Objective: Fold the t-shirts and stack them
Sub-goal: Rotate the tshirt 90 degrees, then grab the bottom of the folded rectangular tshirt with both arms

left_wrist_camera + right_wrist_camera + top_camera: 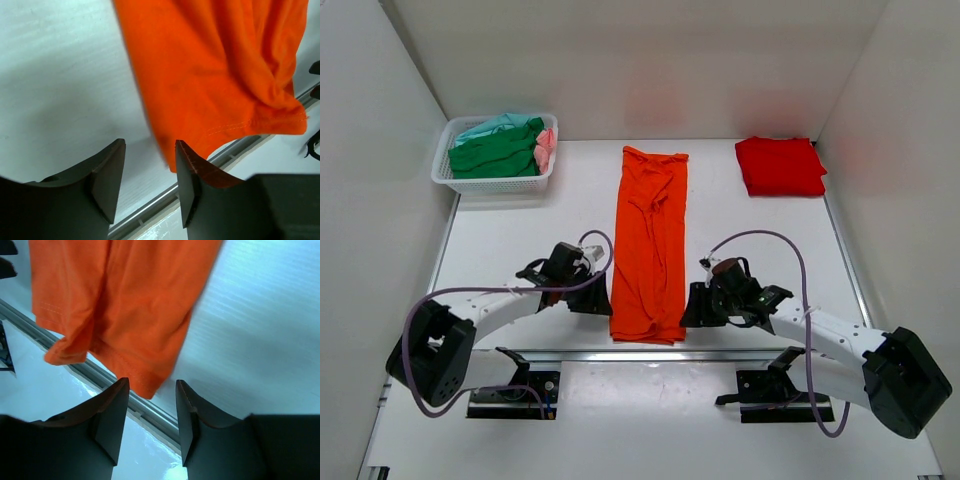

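Your left gripper has its fingers apart with bare tabletop showing through the gap; nothing is clamped. The near-left corner of the orange tee lies just beside the inner fingertip, and it may brush it, though the blurred edge there leaves that unsure. Your right gripper is parted too, holding nothing; the tee's near-right corner sits just ahead of the gap between its tips, just short of the metal strip along the near edge.

From above, your left arm reaches low from its base at the near-left, its wrist turned inward at the tee's left side. Your right arm mirrors it from the near-right, its wrist against the tee's right side.

The orange tee lies flat as a long narrow strip down the middle of the tabletop, running from near the far edge to the near edge. The red tee sits folded at the far-right corner. At the far-left corner the basket holds the green tee, teal tee and pink tee.
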### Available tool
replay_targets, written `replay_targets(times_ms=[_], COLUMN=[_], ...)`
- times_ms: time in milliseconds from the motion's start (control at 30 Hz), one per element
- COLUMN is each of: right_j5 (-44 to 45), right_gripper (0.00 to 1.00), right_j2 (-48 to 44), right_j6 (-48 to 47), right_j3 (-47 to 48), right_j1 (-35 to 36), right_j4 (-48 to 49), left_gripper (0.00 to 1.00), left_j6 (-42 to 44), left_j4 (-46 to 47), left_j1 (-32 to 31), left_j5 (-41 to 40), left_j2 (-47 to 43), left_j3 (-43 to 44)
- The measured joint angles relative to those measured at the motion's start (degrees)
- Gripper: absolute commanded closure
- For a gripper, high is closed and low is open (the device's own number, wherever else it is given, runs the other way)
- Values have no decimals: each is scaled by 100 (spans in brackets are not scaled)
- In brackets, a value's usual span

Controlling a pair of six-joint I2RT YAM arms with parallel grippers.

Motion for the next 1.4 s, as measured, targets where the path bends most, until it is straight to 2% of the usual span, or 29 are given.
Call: replay_targets(times_ms=[167,333,433,533,633,700,733,800,833,867,1333,1367,1400], right_j5=[28,35,26,26,35,33,33,50,52,48,-195,-221,-247], right_gripper=[58,59,59,59,60,61,69,93,100,100,100,100,100], right_j2=[7,225,372,509,614,726,780,927,1001,1049,647,647,647], right_j6=[249,378,435,470,476,476,474,431,433,404,-125,-149,-160], right_j3=[-225,-225,-197,-133,-66,2,37,101,109,111,116,116,116], right_j1=[122,341,463,535,581,614,632,682,704,704,293,291,304], right_j4=[138,337,400,468,481,487,494,516,514,503,37,13,-7], left_gripper=[41,43,44,42,46,53,57,79,97,100,100,94,84], left_j6=[-293,-474,-503,-481,-468,-459,-459,-448,-435,-459,-125,-118,-105], left_j4=[468,774,704,466,319,260,236,192,173,136,-566,-579,-581], left_j1=[-254,-579,-754,-922,-1058,-1145,-1189,-1266,-1292,-1307,-1222,-1222,-1222], left_j5=[-28,-46,-109,-254,-356,-398,-413,-422,-424,-417,-304,-280,-254], left_j2=[-280,-149,144,398,549,632,673,769,809,839,422,422,422], left_j3=[-273,-251,-94,125,262,337,365,424,426,428,433,433,428])
